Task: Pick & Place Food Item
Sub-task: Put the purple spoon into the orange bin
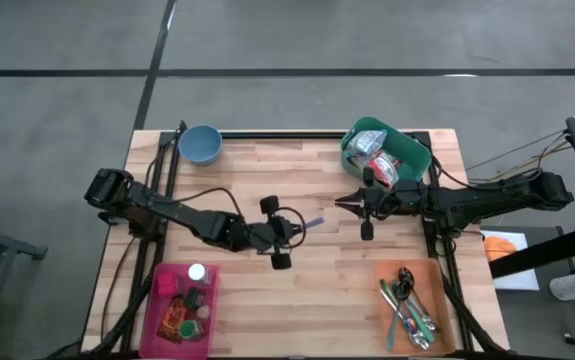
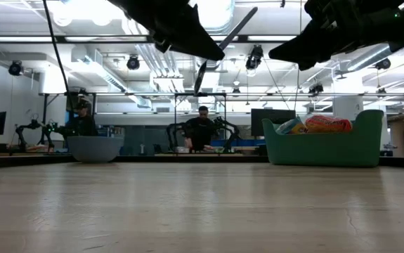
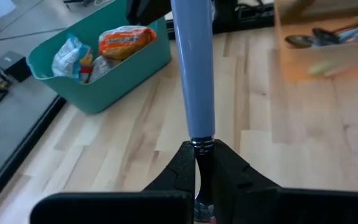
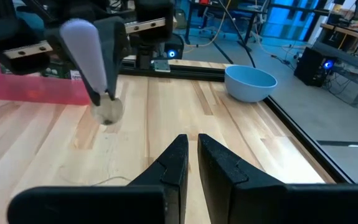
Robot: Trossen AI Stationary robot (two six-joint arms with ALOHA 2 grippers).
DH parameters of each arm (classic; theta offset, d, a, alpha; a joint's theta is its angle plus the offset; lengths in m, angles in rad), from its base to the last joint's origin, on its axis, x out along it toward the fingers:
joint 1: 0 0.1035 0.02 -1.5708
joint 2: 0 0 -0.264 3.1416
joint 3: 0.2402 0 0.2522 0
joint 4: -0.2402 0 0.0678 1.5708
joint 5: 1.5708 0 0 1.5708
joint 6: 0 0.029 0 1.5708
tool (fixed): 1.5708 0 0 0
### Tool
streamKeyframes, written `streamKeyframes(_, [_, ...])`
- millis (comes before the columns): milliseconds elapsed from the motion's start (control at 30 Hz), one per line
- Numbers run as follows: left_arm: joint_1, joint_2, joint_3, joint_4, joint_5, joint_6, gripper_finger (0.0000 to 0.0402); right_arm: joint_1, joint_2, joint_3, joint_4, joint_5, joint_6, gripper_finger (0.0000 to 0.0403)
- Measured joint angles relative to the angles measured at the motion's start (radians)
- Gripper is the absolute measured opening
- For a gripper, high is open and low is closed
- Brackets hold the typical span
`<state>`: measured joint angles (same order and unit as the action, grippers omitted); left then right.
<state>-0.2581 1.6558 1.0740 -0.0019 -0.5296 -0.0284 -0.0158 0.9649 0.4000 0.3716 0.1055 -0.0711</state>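
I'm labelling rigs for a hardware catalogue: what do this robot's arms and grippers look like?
Both arms are matte black, jointed, with black cables along them. The left gripper and right gripper each end in two dark wedge-shaped fingers. No markings visible.

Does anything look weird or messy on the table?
Nothing is spilled or broken. One odd thing: the left gripper is shut on a blue-handled utensil, held up over the middle of the table, though the task is about food. The food packets sit in the green bin, and the right gripper is shut on nothing.
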Motion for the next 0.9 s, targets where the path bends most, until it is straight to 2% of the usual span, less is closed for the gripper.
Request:
streamKeyframes(233, [0.015, -0.003, 0.0, 0.055, 0.012, 0.012, 0.0016, 0.0, 0.0, 0.0, 0.0, 0.0, 0.0, 0.0033])
streamKeyframes(400, [0.019, -0.003, -0.001, 0.106, 0.111, 0.026, 0.0016, 0.0, 0.0, 0.0, 0.0, 0.0, 0.0, 0.0033])
streamKeyframes(733, [0.026, -0.002, -0.001, 0.121, 0.112, 0.025, 0.0017, 0.0, 0.0, 0.0, 0.005, 0.0, 0.005, 0.0033])
streamKeyframes(900, [0.029, -0.002, -0.001, 0.115, 0.112, 0.024, 0.0017, 0.0, 0.0, 0.0, 0.008, -0.001, 0.161, 0.0033])
